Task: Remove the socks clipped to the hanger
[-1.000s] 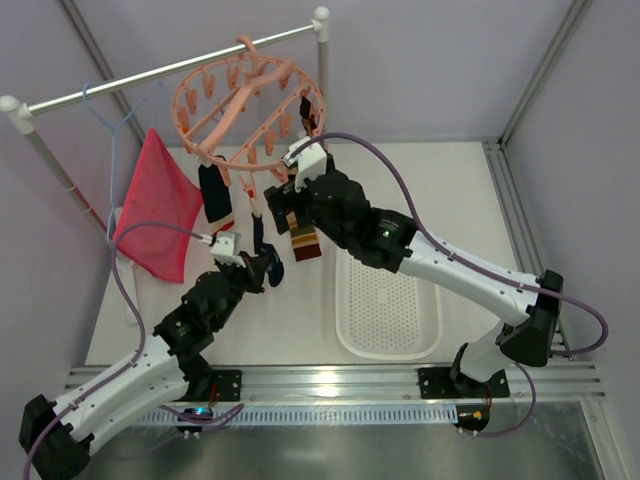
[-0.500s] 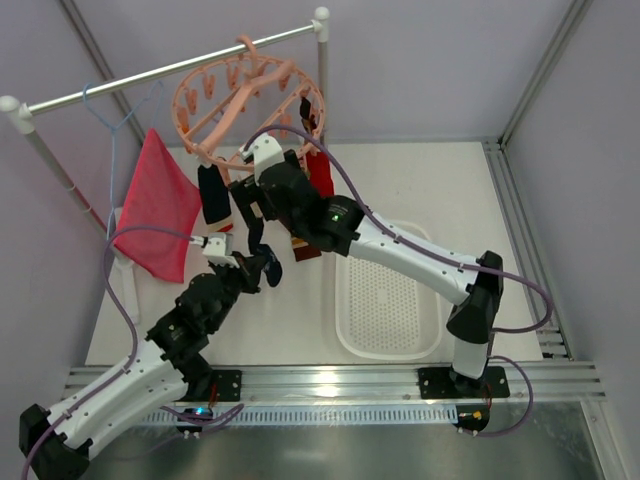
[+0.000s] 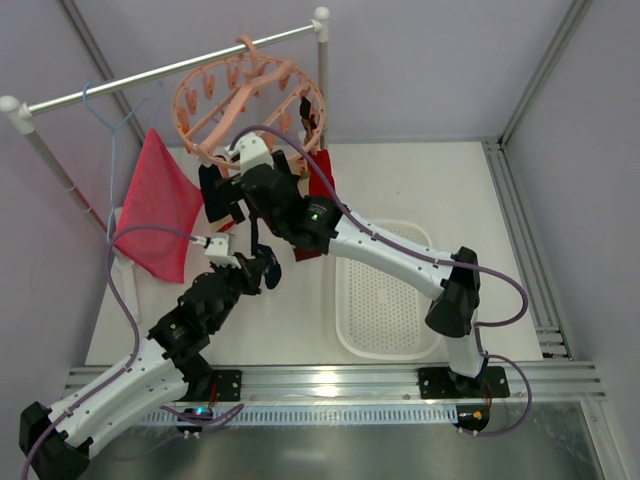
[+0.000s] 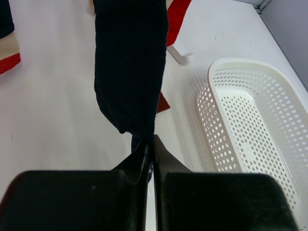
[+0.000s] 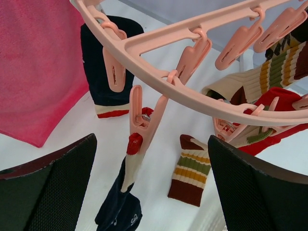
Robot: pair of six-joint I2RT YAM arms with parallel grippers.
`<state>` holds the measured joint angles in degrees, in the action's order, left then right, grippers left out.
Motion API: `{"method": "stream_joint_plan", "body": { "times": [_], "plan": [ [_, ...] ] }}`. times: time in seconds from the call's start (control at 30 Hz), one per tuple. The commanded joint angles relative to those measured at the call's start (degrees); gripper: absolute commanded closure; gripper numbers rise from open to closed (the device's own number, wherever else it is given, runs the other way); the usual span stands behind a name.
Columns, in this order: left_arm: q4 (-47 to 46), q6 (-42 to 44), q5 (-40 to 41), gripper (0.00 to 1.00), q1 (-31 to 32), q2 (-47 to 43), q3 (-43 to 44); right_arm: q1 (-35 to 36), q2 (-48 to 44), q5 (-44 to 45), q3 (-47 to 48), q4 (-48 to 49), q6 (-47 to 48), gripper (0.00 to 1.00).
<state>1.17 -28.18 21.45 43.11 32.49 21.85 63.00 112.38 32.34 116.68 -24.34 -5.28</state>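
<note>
while pinching the navy sock point(image 4: 130, 72) by its tip in the clenched left gripper point(image 4: 151, 149), holds right gripper point(image 5: 151, 142) spread wide, facing a hanger point(image 5: 159, 43) peg point(image 5: 144, 115).

The hanger point(image 5: 144, 60) is salmon-pink. The navy sock point(image 4: 130, 62) has a cream band and a red cuff edge. The striped sock point(image 5: 187, 175) runs brown, tan, mustard and green. The cloth point(image 5: 38, 67) is plain pink-red. The perforated basket point(image 4: 240, 62) and the table point(image 4: 48, 120) are white.

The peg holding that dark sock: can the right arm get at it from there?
Probably yes: the right gripper is open, and the peg hangs straight ahead between its fingers, with nothing blocking.
</note>
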Motion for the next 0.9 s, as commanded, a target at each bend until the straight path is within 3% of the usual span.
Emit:
{"method": "stream_joint_plan", "body": {
  "times": [0.0, 0.57, 0.87],
  "plan": [
    [-0.6, -0.5, -0.9, 1.0, 0.2, -0.3, 1.1, 0.2, 0.6, 2.6, 2.4, 3.0, -0.9, 0.03],
    [-2.3, -1.1, -2.8, 1.0, 0.3, 0.6, 0.7, 0.2, 4.7, 8.9, 3.6, 12.0, 0.5, 0.13],
    [-2.4, -1.3, -3.5, 1.0, 0.2, -0.2, 0.2, 0.2, 6.0, 13.1, 3.7, 15.3, 2.7, 0.46]
  ]
}}
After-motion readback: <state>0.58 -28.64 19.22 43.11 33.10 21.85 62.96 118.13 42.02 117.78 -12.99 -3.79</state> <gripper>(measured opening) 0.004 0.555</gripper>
